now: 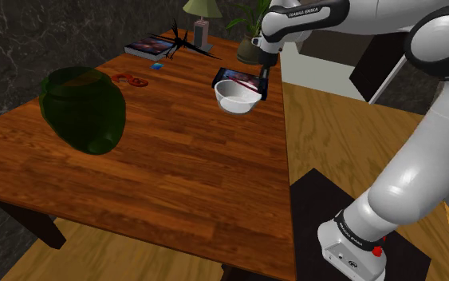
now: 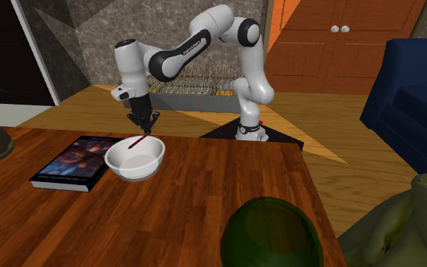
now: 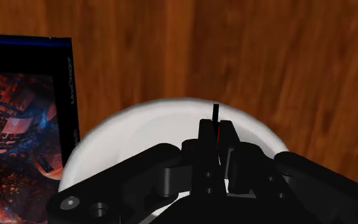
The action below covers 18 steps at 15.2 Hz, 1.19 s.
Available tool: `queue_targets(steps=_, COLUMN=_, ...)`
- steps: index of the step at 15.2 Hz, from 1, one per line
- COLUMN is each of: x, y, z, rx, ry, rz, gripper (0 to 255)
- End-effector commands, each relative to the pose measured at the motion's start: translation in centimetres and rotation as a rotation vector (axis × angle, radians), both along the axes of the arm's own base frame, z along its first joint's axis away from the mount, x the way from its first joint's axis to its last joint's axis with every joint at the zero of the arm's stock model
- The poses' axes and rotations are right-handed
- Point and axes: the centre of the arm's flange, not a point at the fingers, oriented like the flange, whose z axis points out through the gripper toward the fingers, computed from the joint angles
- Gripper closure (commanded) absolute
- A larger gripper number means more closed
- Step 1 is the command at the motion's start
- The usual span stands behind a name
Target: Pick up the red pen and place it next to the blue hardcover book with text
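The pincer [image 2: 142,124] is clamped on the red pen [image 2: 137,141], with its two black fingers [image 3: 206,141] drawn in narrow around the shaft. In the wrist view the pen [image 3: 215,118] shows as a thin dark tip poking out beyond the fingertips, with a sliver of red between them. In the second exterior view the pen slants down and toward that view's left from the fingertips, hanging in the air above the white bowl [image 2: 114,161]. Whether its lower end touches the bowl's rim cannot be told.

The bowl stands on the wooden worktop [image 2: 204,178], directly under the pincer [image 3: 217,137]. The blue book [image 2: 73,163], whose cover has a dark fiery picture and white lettering along its edge, lies flat just beside the bowl, on the second exterior view's left. In the shoulder view the pincer [image 1: 263,80] hangs over the bowl [image 1: 237,97] near the worktop's far right edge. A large green vase [image 1: 83,108] sits well apart toward that view's left.
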Motion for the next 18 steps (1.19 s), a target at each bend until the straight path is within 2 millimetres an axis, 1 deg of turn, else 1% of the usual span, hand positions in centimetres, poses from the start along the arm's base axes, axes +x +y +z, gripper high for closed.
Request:
queue_targets(steps=1, x=0.9, y=-2.6, z=-0.1, rx=0.000, ry=0.000, rz=0.001, gripper=255)
queue_targets(steps=8, x=4.4, y=-11.4, z=-0.1, rx=0.000, ry=0.000, rz=0.001, gripper=255)
queue_targets(steps=18, x=4.4, y=-11.4, z=-5.4, rx=0.000, ry=0.000, rz=0.001, gripper=255)
